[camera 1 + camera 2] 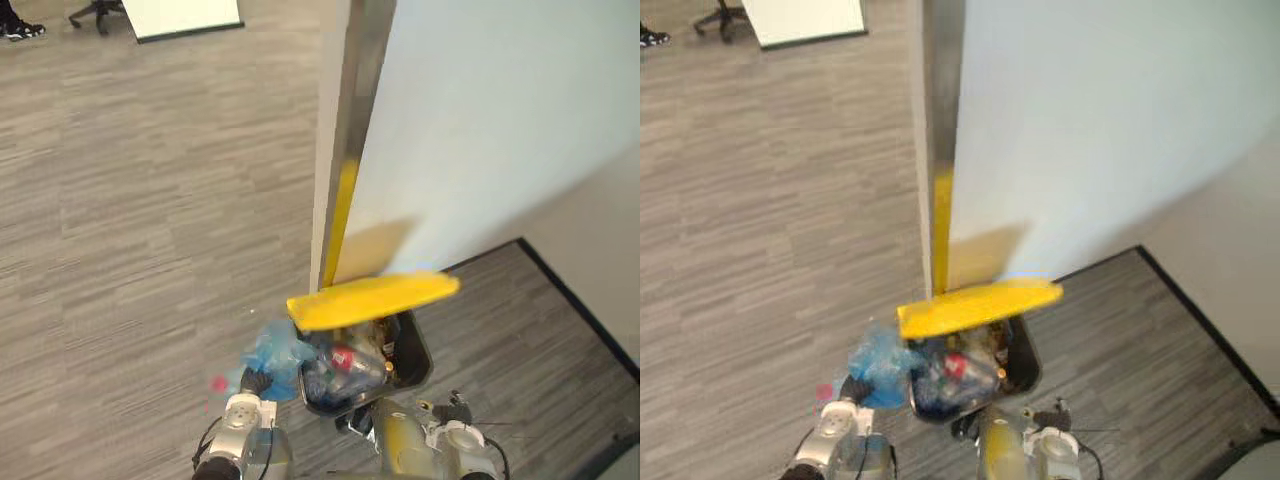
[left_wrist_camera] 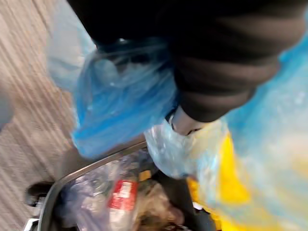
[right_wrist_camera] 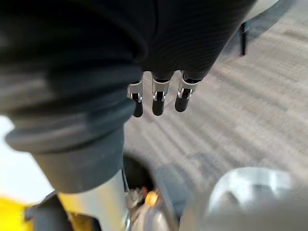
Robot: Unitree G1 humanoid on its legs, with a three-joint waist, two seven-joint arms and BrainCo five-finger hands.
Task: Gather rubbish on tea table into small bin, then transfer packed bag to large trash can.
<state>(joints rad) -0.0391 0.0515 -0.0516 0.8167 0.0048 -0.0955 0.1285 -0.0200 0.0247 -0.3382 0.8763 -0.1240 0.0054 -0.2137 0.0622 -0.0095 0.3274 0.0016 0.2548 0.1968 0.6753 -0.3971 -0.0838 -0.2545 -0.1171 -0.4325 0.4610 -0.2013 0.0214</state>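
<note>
Where the grey carpet floor (image 1: 150, 250) meets the white wall panel (image 1: 480, 130), large trash can (image 1: 420, 372) stands, dark-walled. Yellow lid (image 1: 372, 297) tipped up, long axis running crosswise along the can's far edge, right end a little higher.

Blue bag (image 1: 275, 350): crumpled bundle at the can's left rim. Long axis slants from the left robot hand (image 1: 256, 383) up toward the lid's left end, bulk outside the can, edge reaching the rim. Left wrist view shows plastic bunched round the hand's dark cover, part of it hanging above the can's opening. Grip buried in the plastic; cannot tell how it holds.

Can contents: red-labelled bottle (image 1: 345, 360) lying among clear and dark wrappers, heaped near rim level.

Right robot hand (image 3: 157, 103): fingers straight, side by side, holding nothing, over bare floor by the can's near edge.
</note>
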